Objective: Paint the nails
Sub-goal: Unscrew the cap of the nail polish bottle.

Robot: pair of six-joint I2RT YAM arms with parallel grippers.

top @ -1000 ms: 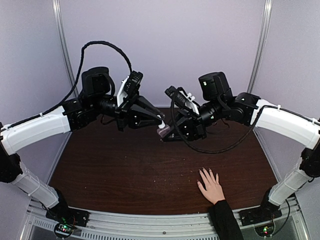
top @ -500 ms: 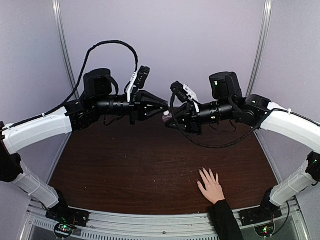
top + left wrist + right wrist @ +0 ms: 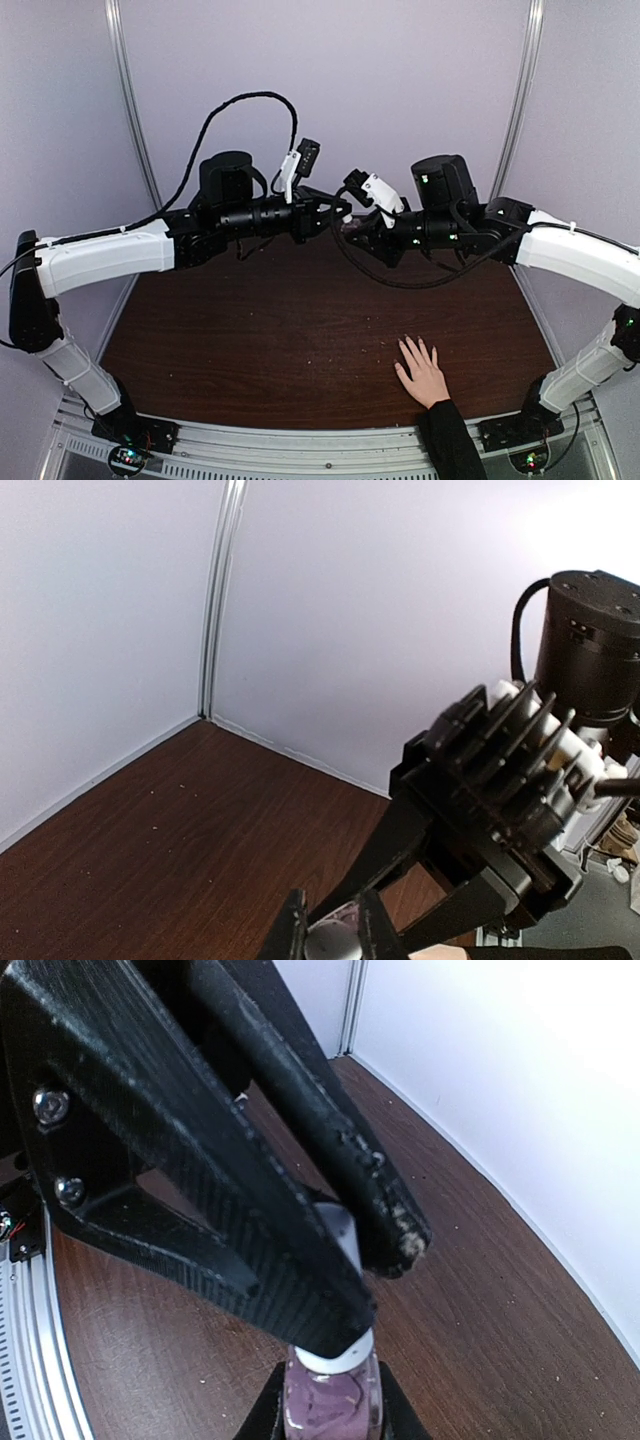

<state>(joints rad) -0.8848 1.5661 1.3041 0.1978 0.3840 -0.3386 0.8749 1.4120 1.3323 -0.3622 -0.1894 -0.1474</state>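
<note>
At upper centre of the frame, the left gripper (image 3: 332,942) pinches a pale cap (image 3: 343,1240), the right gripper (image 3: 328,1415) pinches its bottle (image 3: 328,1395); lower right, a hand (image 3: 424,375) lies flat, 5 fingers spread.

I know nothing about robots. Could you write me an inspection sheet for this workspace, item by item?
Surface: dark wooden table, a few pale specks.
Job's things: hand lying flat, fingers spread, black sleeve; nails too small to judge.
Clutter: nothing seen.
Grippers: right gripper shut on bottle of purple liquid; left gripper shut on its pale cap; both high above the table.
Cables: black cable loops above the left arm.
Surroundings: pale wall, metal post.
</note>
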